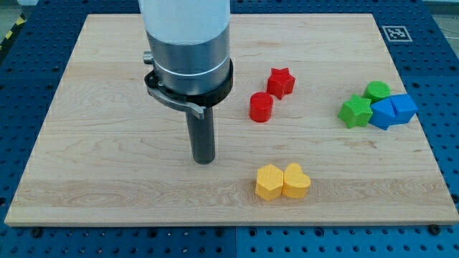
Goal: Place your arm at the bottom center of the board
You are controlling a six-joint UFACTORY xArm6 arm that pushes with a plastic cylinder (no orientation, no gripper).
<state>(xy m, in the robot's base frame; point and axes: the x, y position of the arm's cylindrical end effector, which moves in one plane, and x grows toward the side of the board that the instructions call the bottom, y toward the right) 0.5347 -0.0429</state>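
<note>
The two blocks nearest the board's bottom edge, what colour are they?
Both blocks are yellow, touching side by side; the camera view shows them clearly.

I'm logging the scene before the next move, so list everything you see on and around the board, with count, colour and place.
wooden board: 1, light wood, fills most of the view
red star block: 1, red, right of centre toward the view's top
red cylinder block: 1, red, just below-left of the red star
yellow blocks: 2, yellow, touching side by side, bottom, right of centre; the right one looks heart-shaped
green star block: 1, green, view's right
green round block: 1, green, above-right of the green star
blue blocks: 2, blue, packed together right of the green star; shapes unclear
marker tag: 1, black and white, board's top right corner
blue perforated table: 1, blue, around the board
my tip: 1, dark rod end, left of centre, left of and above the yellow blocks, touching no block
</note>
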